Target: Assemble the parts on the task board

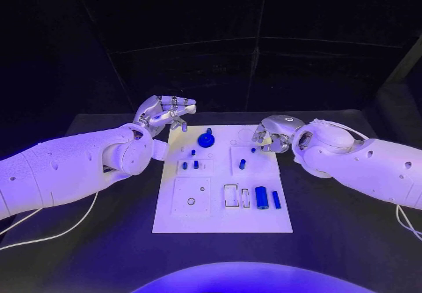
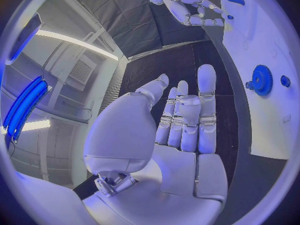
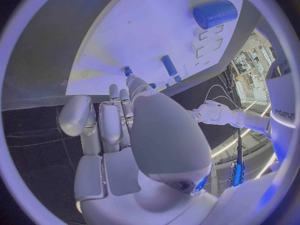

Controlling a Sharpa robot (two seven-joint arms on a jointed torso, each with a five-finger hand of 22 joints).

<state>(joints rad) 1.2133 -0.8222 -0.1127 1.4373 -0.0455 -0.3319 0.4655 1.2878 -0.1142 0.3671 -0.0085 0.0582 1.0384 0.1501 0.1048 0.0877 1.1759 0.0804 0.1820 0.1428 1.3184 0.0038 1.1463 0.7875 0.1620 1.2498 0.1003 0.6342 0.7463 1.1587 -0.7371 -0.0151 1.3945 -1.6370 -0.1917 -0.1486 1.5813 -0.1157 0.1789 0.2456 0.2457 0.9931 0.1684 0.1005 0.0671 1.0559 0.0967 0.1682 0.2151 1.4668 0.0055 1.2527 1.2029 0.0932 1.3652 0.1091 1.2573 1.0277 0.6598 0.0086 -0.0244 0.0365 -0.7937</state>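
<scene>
The white task board (image 1: 220, 210) lies mid-table. On its far part stands a blue gear (image 1: 206, 140) (image 2: 261, 80), with small blue pegs (image 1: 190, 164) nearer me. My left hand (image 1: 164, 113) (image 2: 184, 120) hovers off the board's far left corner, fingers extended and holding nothing. My right hand (image 1: 272, 134) (image 3: 119, 125) bends down over the far right part of the board. Its thumb tip is at a small blue peg (image 1: 253, 149) (image 3: 127, 71) on the board's surface. Another blue peg (image 1: 242, 163) (image 3: 169, 65) stands just beside it.
A thick blue cylinder (image 1: 261, 197) (image 3: 215, 14) and a thinner blue pin (image 1: 276, 199) lie near the board's front right, beside rectangular slots (image 1: 231, 194). A square plate with a hole (image 1: 192, 200) sits front left. A white cable (image 1: 53, 235) trails on the table at left.
</scene>
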